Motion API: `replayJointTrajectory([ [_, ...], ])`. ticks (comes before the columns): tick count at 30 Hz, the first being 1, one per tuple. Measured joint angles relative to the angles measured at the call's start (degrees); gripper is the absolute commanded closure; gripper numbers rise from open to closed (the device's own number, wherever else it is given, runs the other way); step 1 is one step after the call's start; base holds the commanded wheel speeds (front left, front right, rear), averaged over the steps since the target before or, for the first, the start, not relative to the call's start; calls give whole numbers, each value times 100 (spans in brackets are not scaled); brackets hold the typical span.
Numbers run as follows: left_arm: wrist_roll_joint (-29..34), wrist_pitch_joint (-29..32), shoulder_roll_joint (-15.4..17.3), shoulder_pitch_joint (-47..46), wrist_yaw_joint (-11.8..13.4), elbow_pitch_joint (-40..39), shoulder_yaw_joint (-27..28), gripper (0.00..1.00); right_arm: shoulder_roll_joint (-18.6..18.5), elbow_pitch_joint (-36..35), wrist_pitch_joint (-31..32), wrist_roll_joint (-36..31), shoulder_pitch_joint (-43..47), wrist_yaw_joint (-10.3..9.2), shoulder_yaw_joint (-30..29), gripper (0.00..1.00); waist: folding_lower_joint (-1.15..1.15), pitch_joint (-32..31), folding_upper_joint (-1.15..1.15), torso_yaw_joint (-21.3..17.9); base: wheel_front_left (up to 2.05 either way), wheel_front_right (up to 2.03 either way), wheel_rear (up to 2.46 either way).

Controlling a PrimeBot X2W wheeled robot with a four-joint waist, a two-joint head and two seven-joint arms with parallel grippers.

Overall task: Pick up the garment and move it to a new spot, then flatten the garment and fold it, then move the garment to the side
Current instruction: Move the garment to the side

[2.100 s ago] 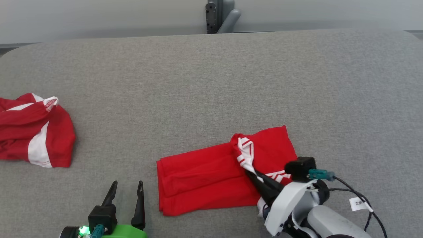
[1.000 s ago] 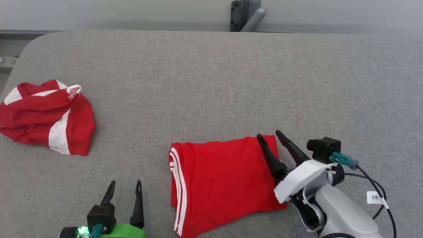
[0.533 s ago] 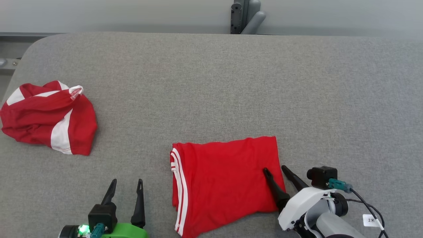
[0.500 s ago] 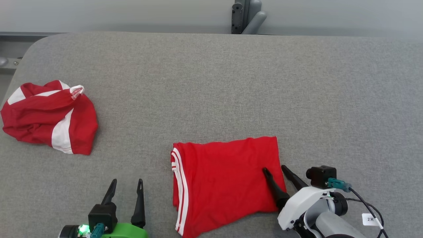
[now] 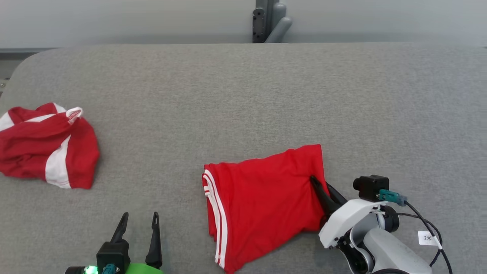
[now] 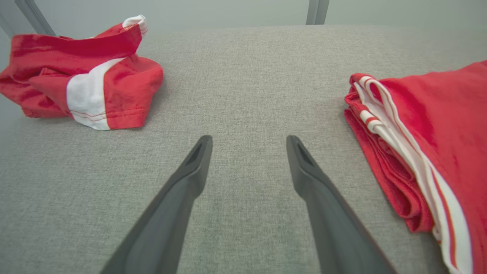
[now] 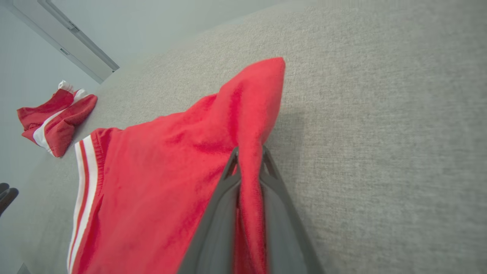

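Gray mat point(image 5: 243, 95), folded garment point(image 5: 262, 198) in R fingers point(image 5: 321, 194), 2nd garment point(image 5: 45, 148) far L

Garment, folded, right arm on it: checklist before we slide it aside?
1. Right pincer shut on the garment at its right edge: ok.
2. All folded layers inside the grip: cannot tell; the fabric hides the pinch.
3. Fold intact: ok; the striped edge lies stacked at the left, and only the gripped edge is bunched up.
4. Left pincer open and apart from the garment: ok.
5. Crumpled garment apart from it, at the left end of the table: ok.
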Motion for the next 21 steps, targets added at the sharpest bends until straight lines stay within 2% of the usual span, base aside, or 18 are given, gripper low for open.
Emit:
replayJointTrajectory([
  [8,53,0,1,-18,-105,-156,11,0,14,-25,-1,-157,40,0,-236,100,0,-87,0,-848,0,0,0],
  [20,209,0,-2,-380,-227,-348,-78,0,178,-123,-1,-187,138,0,-110,100,0,-33,0,-2512,0,0,0],
  [21,225,0,-3,-434,-230,-344,-107,0,190,-156,-1,-183,147,0,-91,100,0,-2,0,-2761,0,0,0],
])
